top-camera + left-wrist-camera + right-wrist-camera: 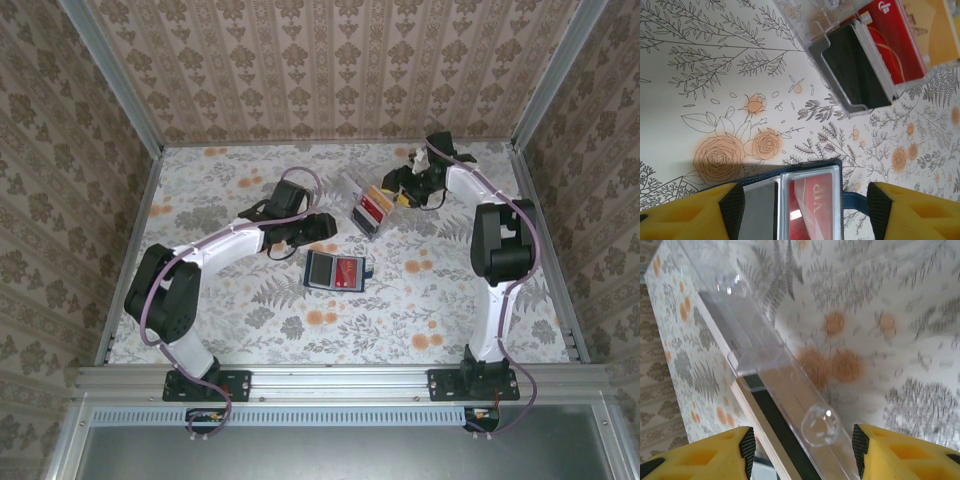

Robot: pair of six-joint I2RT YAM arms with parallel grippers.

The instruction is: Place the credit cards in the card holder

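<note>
Left gripper point(805, 205) was spread wide over the open card holder point(334, 270); right gripper point(802, 445) straddled the clear box point(760, 355), grip indeterminate.

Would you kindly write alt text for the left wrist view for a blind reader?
The open navy card holder lies between the left gripper's yellow fingers, a red card in one clear pocket. Beyond it on the floral table, a clear box holds more cards: dark grey, red and orange-tan.
</note>
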